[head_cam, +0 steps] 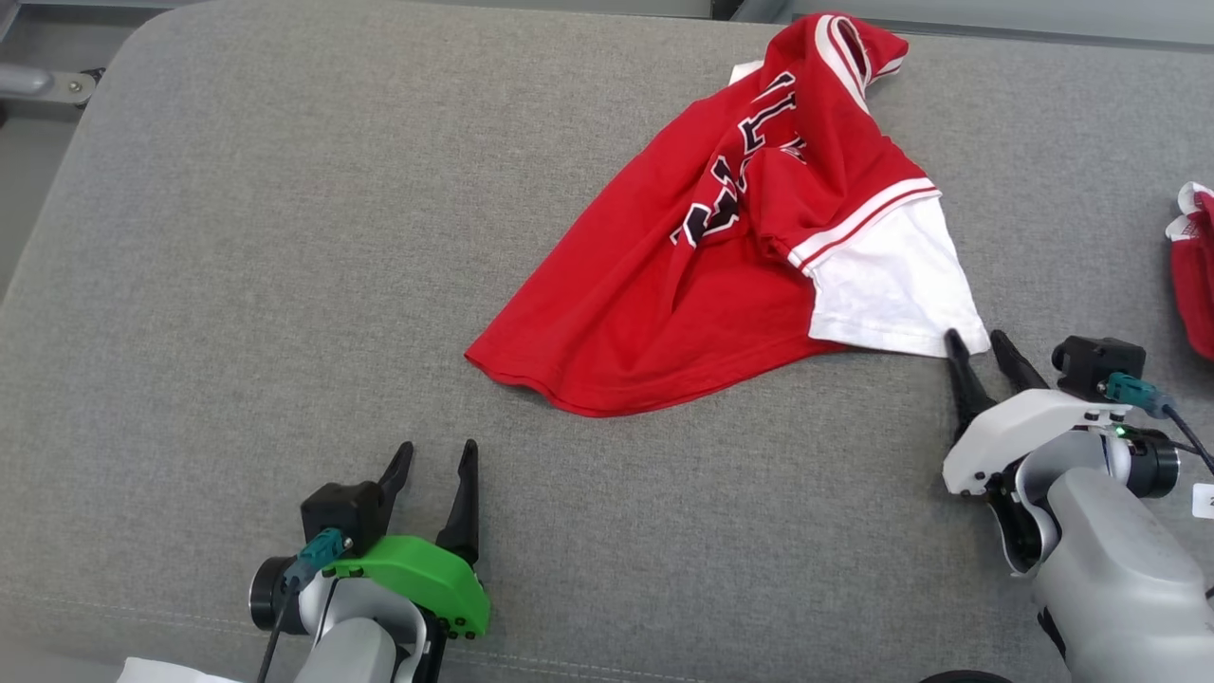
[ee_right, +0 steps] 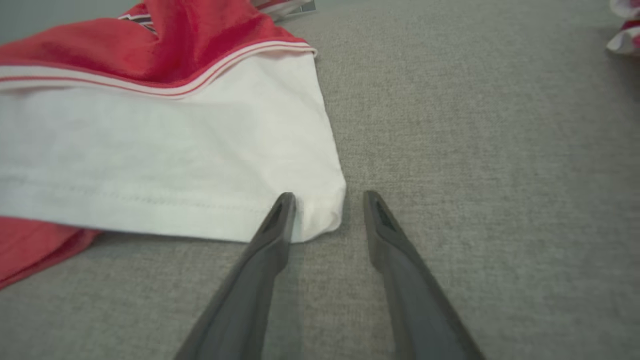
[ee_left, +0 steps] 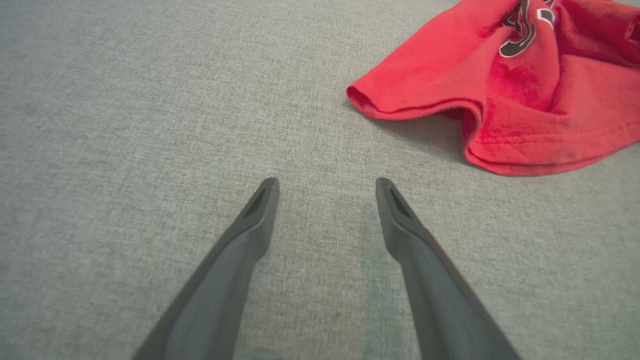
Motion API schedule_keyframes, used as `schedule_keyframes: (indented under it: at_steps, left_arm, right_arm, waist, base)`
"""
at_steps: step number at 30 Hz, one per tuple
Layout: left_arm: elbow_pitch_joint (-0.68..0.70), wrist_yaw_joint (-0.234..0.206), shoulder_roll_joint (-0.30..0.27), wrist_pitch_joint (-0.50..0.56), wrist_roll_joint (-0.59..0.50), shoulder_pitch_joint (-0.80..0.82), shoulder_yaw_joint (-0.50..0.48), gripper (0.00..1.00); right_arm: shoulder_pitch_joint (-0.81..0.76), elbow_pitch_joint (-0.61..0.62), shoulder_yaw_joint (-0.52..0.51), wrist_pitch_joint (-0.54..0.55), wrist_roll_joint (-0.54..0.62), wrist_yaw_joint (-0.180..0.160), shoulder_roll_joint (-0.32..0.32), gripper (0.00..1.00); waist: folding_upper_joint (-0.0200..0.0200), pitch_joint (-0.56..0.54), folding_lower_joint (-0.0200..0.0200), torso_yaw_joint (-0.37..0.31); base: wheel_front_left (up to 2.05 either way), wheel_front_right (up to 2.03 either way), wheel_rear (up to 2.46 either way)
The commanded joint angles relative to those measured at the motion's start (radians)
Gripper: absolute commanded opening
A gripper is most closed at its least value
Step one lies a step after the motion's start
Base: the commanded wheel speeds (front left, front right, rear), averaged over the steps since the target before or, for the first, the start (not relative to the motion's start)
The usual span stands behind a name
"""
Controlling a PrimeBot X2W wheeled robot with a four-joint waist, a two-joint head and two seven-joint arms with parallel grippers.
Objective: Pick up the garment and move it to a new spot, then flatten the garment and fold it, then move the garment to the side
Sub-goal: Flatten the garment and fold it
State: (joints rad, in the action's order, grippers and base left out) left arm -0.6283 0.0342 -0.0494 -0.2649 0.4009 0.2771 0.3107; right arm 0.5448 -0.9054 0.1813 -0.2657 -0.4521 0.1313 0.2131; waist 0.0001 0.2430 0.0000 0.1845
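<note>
The garment [head_cam: 721,256] is a red jersey with black lettering and a white sleeve, lying crumpled on the grey surface at centre right. Its red hem [ee_left: 490,110] lies up and to the right of my left gripper [ee_left: 327,187] in the left wrist view. That left gripper [head_cam: 438,455] stands open near the front left, apart from the cloth. My right gripper [head_cam: 974,340] is open at the white sleeve's corner [ee_right: 320,215], which lies between the two fingertips; the left fingertip [ee_right: 285,205] overlaps the sleeve's edge.
A second red and white cloth [head_cam: 1193,256] lies at the right edge, also seen as a red and white cloth [ee_right: 625,35] in the right wrist view. The grey padded surface [head_cam: 285,285] stretches wide to the left. A white scrap [head_cam: 171,672] shows at the bottom edge.
</note>
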Motion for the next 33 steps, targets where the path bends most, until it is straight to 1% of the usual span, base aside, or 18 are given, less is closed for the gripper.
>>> schedule_keyframes:
  at_steps: [1, 7, 10, 13, 17, 19, 20, 21, 22, 25, 26, 29, 33]
  left_arm:
    - [0.003, 0.000, -0.003, 0.001, -0.007, 0.008, -0.005, 1.00]
    - [0.006, -0.002, -0.003, 0.001, -0.009, 0.004, -0.012, 1.00]
    - [0.013, 0.006, -0.003, 0.001, -0.015, 0.004, -0.012, 1.00]
    - [0.022, 0.010, -0.003, 0.001, -0.016, 0.001, -0.008, 1.00]
    - [0.038, 0.022, -0.003, 0.001, -0.020, -0.018, -0.003, 1.00]
    - [0.058, 0.036, -0.003, 0.001, -0.031, -0.022, 0.010, 1.00]
    - [0.066, 0.045, -0.003, 0.001, -0.032, -0.025, 0.020, 1.00]
    - [0.072, 0.052, -0.003, 0.001, -0.035, -0.027, 0.034, 1.00]
    - [0.082, 0.058, -0.003, 0.001, -0.035, -0.028, 0.045, 1.00]
    - [0.105, 0.071, -0.003, 0.001, -0.027, -0.027, 0.083, 1.00]
    - [0.105, 0.071, -0.003, 0.001, -0.027, -0.027, 0.083, 1.00]
    - [0.129, 0.079, -0.003, 0.001, -0.020, -0.011, 0.130, 1.00]
    - [0.109, 0.074, -0.003, 0.001, -0.027, 0.022, 0.188, 1.00]
  right_arm:
    - [0.000, -0.016, -0.013, 0.004, 0.008, -0.001, 0.004, 0.00]
    - [-0.018, -0.014, -0.075, 0.004, 0.027, -0.002, 0.021, 0.00]
    - [-0.036, 0.003, -0.122, 0.004, 0.046, -0.002, 0.034, 0.00]
    - [-0.078, 0.023, -0.191, 0.003, 0.074, -0.002, 0.049, 0.00]
    - [-0.147, 0.047, -0.272, 0.003, 0.112, -0.001, 0.042, 0.00]
    - [-0.169, 0.068, -0.292, 0.003, 0.135, -0.001, 0.032, 0.00]
    - [-0.176, 0.079, -0.296, 0.003, 0.139, -0.001, 0.023, 0.28]
    - [-0.182, 0.093, -0.294, 0.003, 0.143, -0.001, 0.011, 0.93]
    - [-0.186, 0.115, -0.291, 0.002, 0.150, -0.001, 0.002, 1.00]
    - [-0.202, 0.190, -0.271, 0.001, 0.169, -0.001, -0.026, 1.00]
    - [-0.202, 0.190, -0.271, 0.001, 0.169, -0.001, -0.026, 1.00]
    - [-0.219, 0.287, -0.246, 0.001, 0.177, -0.001, -0.051, 1.00]
    - [-0.246, 0.395, -0.188, 0.002, 0.178, -0.001, -0.083, 1.00]
  waist:
    - [-0.0001, 0.006, 0.0000, 0.003]
    - [-0.0001, 0.005, 0.0000, -0.017]
    - [-0.0001, 0.000, 0.0000, -0.030]
    - [-0.0001, -0.013, 0.0000, -0.045]
    - [-0.0001, -0.045, 0.0000, -0.071]
    - [-0.0001, -0.059, 0.0000, -0.086]
    - [-0.0001, -0.066, 0.0000, -0.095]
    - [-0.0001, -0.072, 0.0000, -0.104]
    - [-0.0001, -0.077, 0.0000, -0.113]
    - [-0.0001, -0.088, 0.0000, -0.142]
    - [-0.0001, -0.088, 0.0000, -0.142]
    - [-0.0001, -0.090, 0.0000, -0.172]
    - [-0.0001, -0.080, 0.0000, -0.219]
  base:
    - [0.00, 0.00, 0.00]
    - [0.00, 0.00, 0.00]
    - [0.00, 0.00, 0.00]
    - [0.00, 0.00, 0.00]
    - [0.00, 0.00, 0.00]
    - [0.00, 0.00, 0.00]
    - [0.00, 0.00, 0.00]
    - [0.00, 0.00, 0.00]
    - [0.00, 0.00, 0.00]
    - [0.00, 0.00, 0.00]
    - [0.00, 0.00, 0.00]
    - [0.00, 0.00, 0.00]
    - [0.00, 0.00, 0.00]
